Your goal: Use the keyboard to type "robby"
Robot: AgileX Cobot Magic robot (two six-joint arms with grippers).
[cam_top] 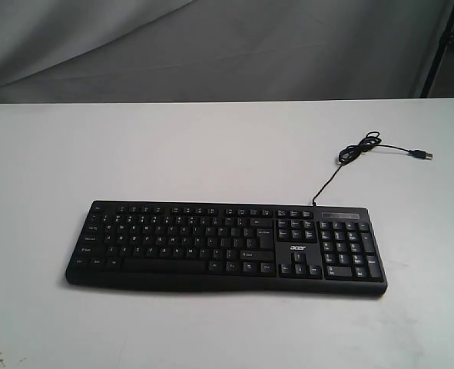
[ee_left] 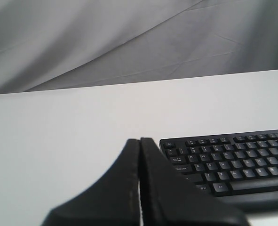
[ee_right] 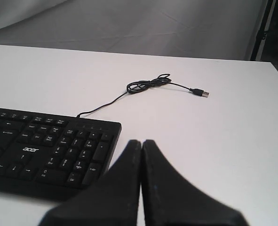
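Keyboard (cam_top: pixel 211 242) x1; L hand (ee_left: pixel 139 140), R hand (ee_right: pixel 141 141) closed

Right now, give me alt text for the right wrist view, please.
The black right gripper, shut on nothing, points past the number-pad end of a wide flat black plastic keyboard on a white table. The keyboard's thin black cable loops into a loose coil, its USB plug lying unplugged.

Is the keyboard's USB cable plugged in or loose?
Loose: the plug lies free on the table, away from the keyboard, connected to nothing.
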